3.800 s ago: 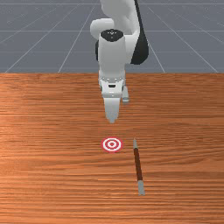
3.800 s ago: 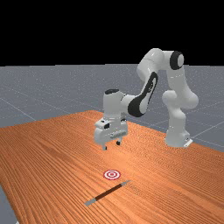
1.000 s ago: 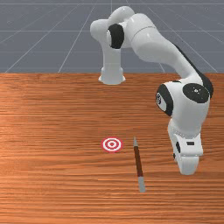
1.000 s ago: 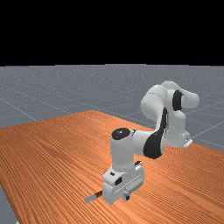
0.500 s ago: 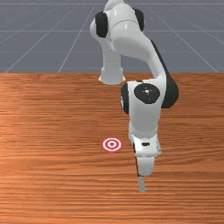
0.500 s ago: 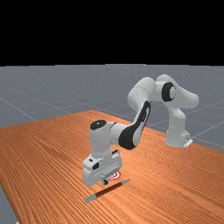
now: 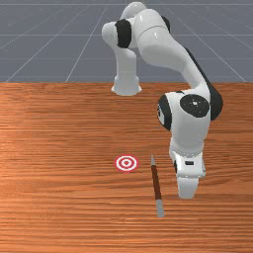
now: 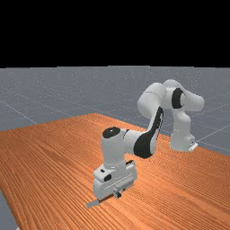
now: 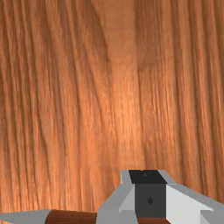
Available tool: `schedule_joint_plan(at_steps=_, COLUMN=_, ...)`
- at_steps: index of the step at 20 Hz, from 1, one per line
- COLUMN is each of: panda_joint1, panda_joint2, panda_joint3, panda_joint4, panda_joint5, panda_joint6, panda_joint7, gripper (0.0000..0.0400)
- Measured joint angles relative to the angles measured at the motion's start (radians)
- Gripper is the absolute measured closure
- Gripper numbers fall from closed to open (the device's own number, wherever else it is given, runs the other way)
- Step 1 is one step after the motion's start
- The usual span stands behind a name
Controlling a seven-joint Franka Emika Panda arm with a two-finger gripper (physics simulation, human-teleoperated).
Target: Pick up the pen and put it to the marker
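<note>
Pen: it lies on the table (image 7: 59,197), between the marker and the gripper as seen in the front view; the pen (image 7: 156,184) has a brown middle, one pointed grey tip and one blunt grey end
Direction of pen: in the front view the tip is toward the robot's base (image 7: 126,85), and the blunt end is toward the camera, a little more to the front view's right
Marker: a round target (image 7: 126,163) with red and white rings, flat on the table, near the pen tip but apart from it, on the front view's left; the pen is not on it
Gripper: it points down, and in the front view the gripper (image 7: 186,195) is to the right of the pen
Pincer state: I cannot tell if it is apart or together, and also I cannot tell if it touches the pen
Far view: the blunt end comes out on the far view's left, from below the gripper, which hides much of the pen
Wrist view: the tip is to one side of the gripper, the brown part runs to it, and a small brown piece is seen also at the dark pad
Arm: the white and grey arm (image 7: 163,42) bends from the base over the table, toward the front view's right
</note>
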Motion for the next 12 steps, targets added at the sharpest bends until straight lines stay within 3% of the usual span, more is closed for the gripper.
schedule_joint_plan(at_steps=3, panda_joint1=0.008, panda_joint2=0.023, panda_joint3=0.002, panda_joint4=0.043, panda_joint5=-0.006, panda_joint6=-0.022, panda_joint7=-0.013, gripper=0.04)
schedule_joint_plan(at_steps=4, panda_joint1=0.012, panda_joint2=0.082, panda_joint3=-0.001, panda_joint4=0.155, panda_joint5=-0.008, panda_joint6=-0.073, panda_joint7=-0.015, gripper=0.04)
schedule_joint_plan(at_steps=8, panda_joint1=0.012, panda_joint2=0.083, panda_joint3=-0.001, panda_joint4=0.154, panda_joint5=-0.008, panda_joint6=-0.073, panda_joint7=-0.015, gripper=0.04)
schedule_joint_plan(at_steps=9, panda_joint1=0.015, panda_joint2=0.152, panda_joint3=-0.002, panda_joint4=0.284, panda_joint5=-0.008, panda_joint6=-0.132, panda_joint7=-0.018, gripper=0.04)
schedule_joint_plan(at_steps=12, panda_joint1=0.007, panda_joint2=0.194, panda_joint3=0.014, panda_joint4=0.315, panda_joint5=0.007, panda_joint6=-0.104, panda_joint7=-0.037, gripper=0.04)
